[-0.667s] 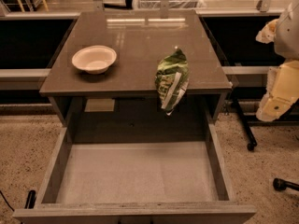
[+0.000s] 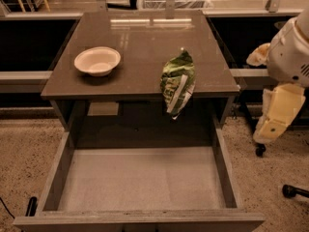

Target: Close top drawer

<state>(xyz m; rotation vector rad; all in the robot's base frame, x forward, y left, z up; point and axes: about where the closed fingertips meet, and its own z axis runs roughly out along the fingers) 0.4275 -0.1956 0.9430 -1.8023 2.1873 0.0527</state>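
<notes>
The top drawer (image 2: 140,178) is pulled far out of the grey-brown cabinet towards the camera. Its pale grey floor is bare and its front panel (image 2: 140,221) runs along the bottom edge of the view; the handle is out of view. My gripper (image 2: 270,127) hangs at the end of the cream-coloured arm (image 2: 289,57) to the right of the cabinet. It is beside the drawer's right wall (image 2: 224,168) and apart from it, holding nothing that I can see.
On the cabinet top (image 2: 145,37) stand a white bowl (image 2: 97,61) at the left and a green chip bag (image 2: 177,81) overhanging the front edge above the drawer. Dark chair castors (image 2: 289,191) are on the speckled floor at the right. Railings run behind.
The arm's lower end has dropped slightly down and left beside the cabinet. The drawer, bowl and bag have not moved.
</notes>
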